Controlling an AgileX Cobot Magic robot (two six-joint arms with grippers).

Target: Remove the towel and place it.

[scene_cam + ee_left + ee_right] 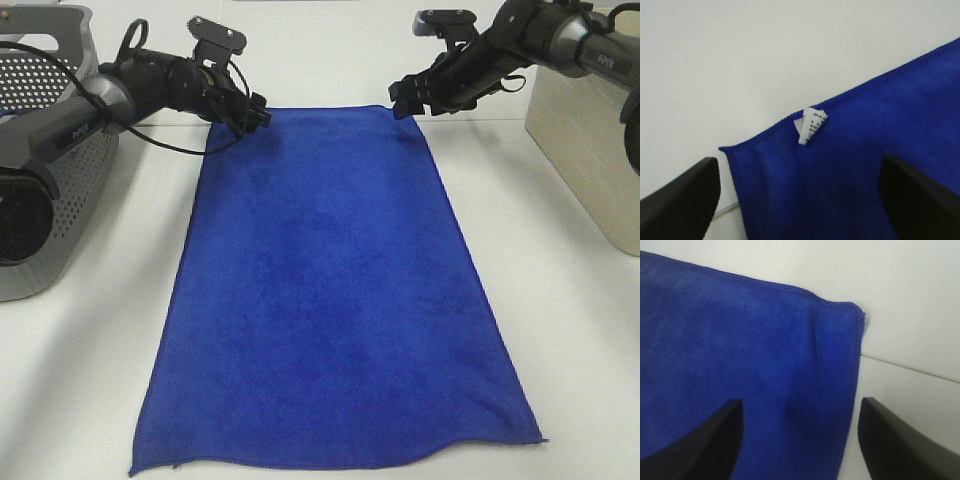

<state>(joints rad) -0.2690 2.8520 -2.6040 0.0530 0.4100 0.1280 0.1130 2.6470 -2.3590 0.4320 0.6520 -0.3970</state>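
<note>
The towel [335, 300] lies flat and spread out on the white counter [580, 350], with no big folds. From this I judge that the placing is almost done: the cloth is out of the grey basket [60, 130], which stands at the left edge of the counter, and what is left seems only to draw the arms away.

The long axis of the towel runs from the near edge of the counter to the far edge, and its short sides lie across. The far short side is between the two tools. A small white tag [811, 125] sits at the far left corner.

The left tool [258, 112] hovers at the far left corner with its jaws wide apart, and it holds nothing. The right tool [403, 100] is at the far right corner, also with jaws apart and empty. A beige box [585, 140] stands at the right edge.
</note>
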